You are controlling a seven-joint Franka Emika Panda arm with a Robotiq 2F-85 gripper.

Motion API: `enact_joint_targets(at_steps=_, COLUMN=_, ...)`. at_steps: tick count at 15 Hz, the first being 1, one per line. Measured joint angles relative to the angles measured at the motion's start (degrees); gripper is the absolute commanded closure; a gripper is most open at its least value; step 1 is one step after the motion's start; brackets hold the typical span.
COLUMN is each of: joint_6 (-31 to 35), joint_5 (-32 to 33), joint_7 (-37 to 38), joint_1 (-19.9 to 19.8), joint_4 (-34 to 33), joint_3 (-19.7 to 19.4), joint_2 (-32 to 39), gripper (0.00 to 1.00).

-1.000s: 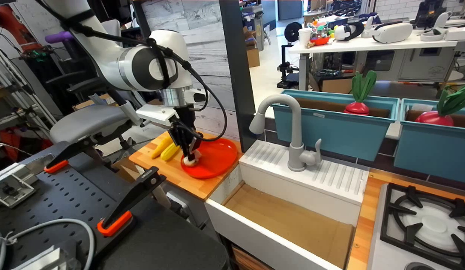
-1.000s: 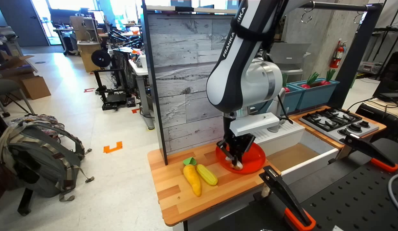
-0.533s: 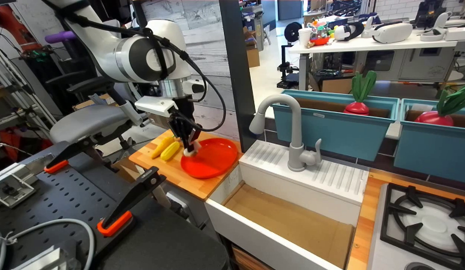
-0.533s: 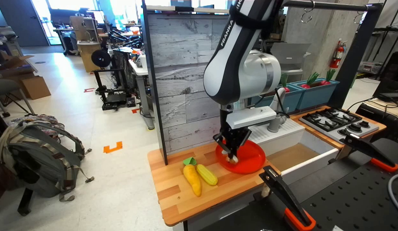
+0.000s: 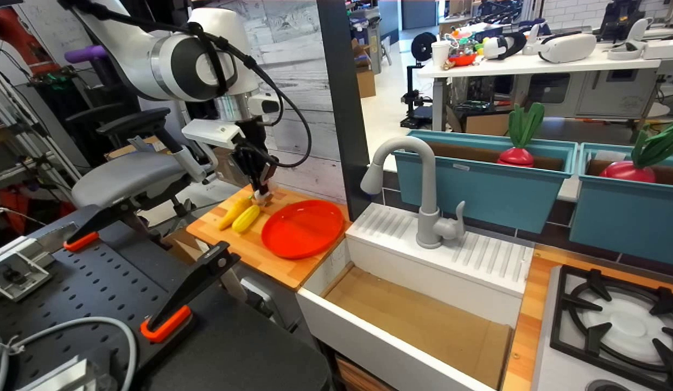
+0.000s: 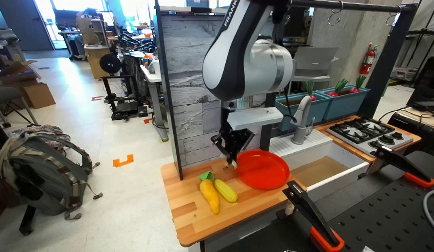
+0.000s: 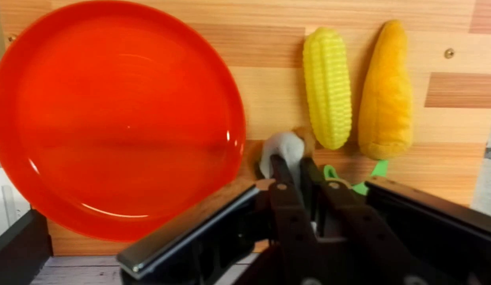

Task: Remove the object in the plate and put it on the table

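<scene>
Table (image 7: 269, 91): pale wooden top with orange-tan blocks, stretching out below the pincer (image 7: 293, 161).
White-and-brown piece (image 7: 283, 147): small and soft-looking, at the pincer's tips, off the plate (image 7: 118, 99) and over the strip of table beside it; whether its underside meets the table, I cannot tell.
Pincer: pinching the white-and-brown piece, its two fingers (image 7: 281, 170) close on either side, pointing down at the table.
Plate: round, red-orange, flat on the table, just left of the pincer in the wrist view, where the pincer covers a bit of its edge; in both exterior views it lies between pincer and sink (image 5: 369, 347).
Corn (image 7: 328, 89): yellow, lying on the table above and right of the pincer's tips in the wrist view.
Plush vegetable (image 7: 386, 95): orange-yellow, farther out from the pincer, roughly alongside the corn; its green leaf (image 6: 207, 176) is partly covered by the pincer in the wrist view.
Arm (image 6: 234, 70): white and black, bending down above the pincer.
Sink: white, with a brown sheet (image 5: 418, 315) on its floor, past the plate from the pincer; a grey faucet (image 5: 427, 190) stands at its back edge.
Plank panel (image 6: 189, 87): grey-white, upright, behind the pincer in both exterior views.
Planters (image 5: 477, 187): blue, farther from the pincer than the faucet, holding green-topped red radishes (image 5: 515, 156).
Stove top (image 6: 369, 134): black-grated, well apart from the pincer, past the sink.
Clamps (image 5: 168, 325): black and orange, on the dark worktop (image 5: 233, 336), well apart from the pincer.
</scene>
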State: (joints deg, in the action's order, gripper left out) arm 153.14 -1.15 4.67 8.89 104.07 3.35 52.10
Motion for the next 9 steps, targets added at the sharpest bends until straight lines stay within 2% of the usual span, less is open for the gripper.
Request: enact_joint_targets(at_steps=9, joint_6=-0.06, joint_5=-0.18, joint_7=-1.53, joint_1=-0.77, joint_4=-6.87, joint_3=1.62, joint_2=5.89, gripper=0.97)
